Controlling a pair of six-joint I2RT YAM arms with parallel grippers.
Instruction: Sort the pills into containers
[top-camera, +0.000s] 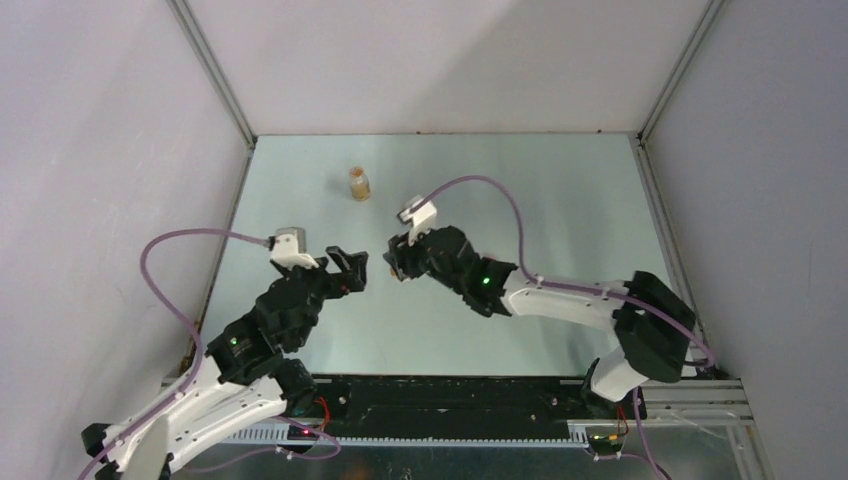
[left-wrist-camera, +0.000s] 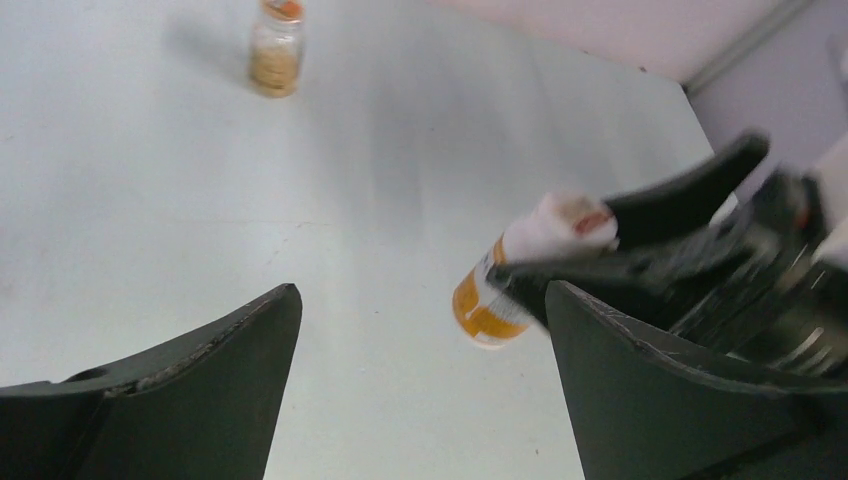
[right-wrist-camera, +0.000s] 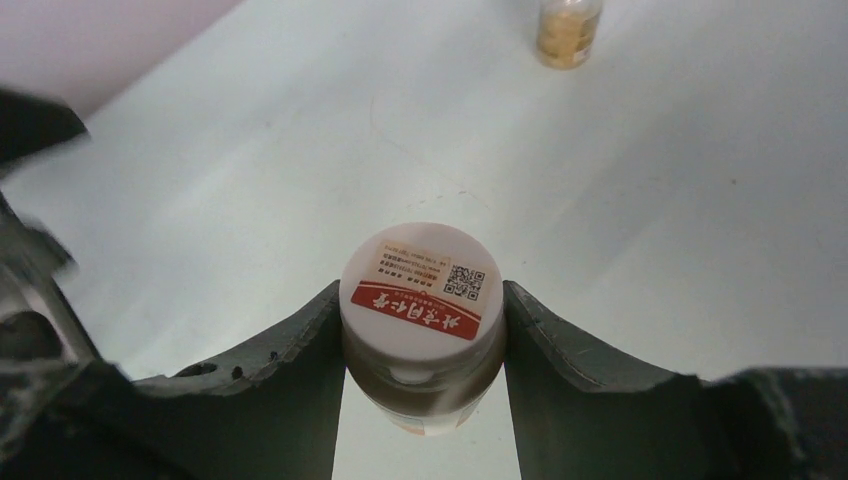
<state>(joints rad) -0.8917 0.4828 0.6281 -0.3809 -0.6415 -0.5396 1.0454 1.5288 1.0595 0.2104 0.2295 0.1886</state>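
Observation:
My right gripper (top-camera: 398, 262) is shut on a pill bottle with a white cap and red label (right-wrist-camera: 423, 283), holding it above the table. The same bottle (left-wrist-camera: 510, 283), orange and white, shows in the left wrist view between the right gripper's fingers, just right of my left gripper's gap. My left gripper (top-camera: 352, 268) is open and empty, facing the right gripper at mid-table, a short gap apart. A small clear vial with tan contents (top-camera: 359, 184) stands upright at the back of the table; it also shows in the left wrist view (left-wrist-camera: 275, 48) and the right wrist view (right-wrist-camera: 568, 30).
The pale green table (top-camera: 560, 210) is enclosed by white walls with metal corner posts. The arms' bases and a black rail sit along the near edge (top-camera: 450, 400).

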